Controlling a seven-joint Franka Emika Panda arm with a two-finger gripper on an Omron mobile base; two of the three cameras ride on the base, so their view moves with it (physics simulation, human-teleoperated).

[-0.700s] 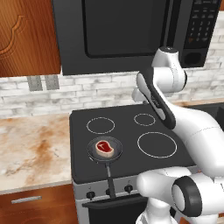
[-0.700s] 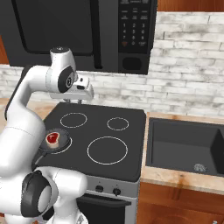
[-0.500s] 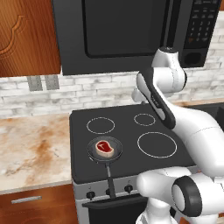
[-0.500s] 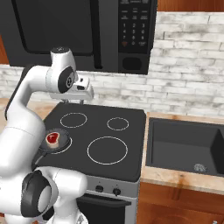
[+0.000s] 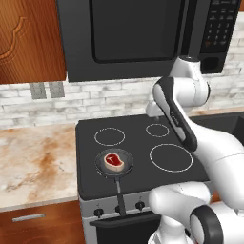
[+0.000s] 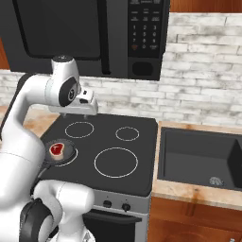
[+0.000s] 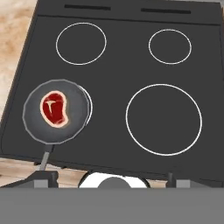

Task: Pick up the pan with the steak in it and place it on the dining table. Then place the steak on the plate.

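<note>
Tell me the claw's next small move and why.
Probably lower toward the pan handle: the claw hangs open high above the stove, and the pan, with the steak inside, sits untouched on the front-left burner, handle toward the stove's front edge.

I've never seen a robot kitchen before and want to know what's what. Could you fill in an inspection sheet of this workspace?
Surface: black stove top, four ring burners.
Job's things: steak lies in pan on front-left burner; handle points toward the stove's front edge.
Clutter: nothing seen.
Grippers: gripper open, raised above the back burners, holding nothing.
Cables: nothing seen.
Surroundings: microwave overhead, sink right, marbled counter left.
</note>
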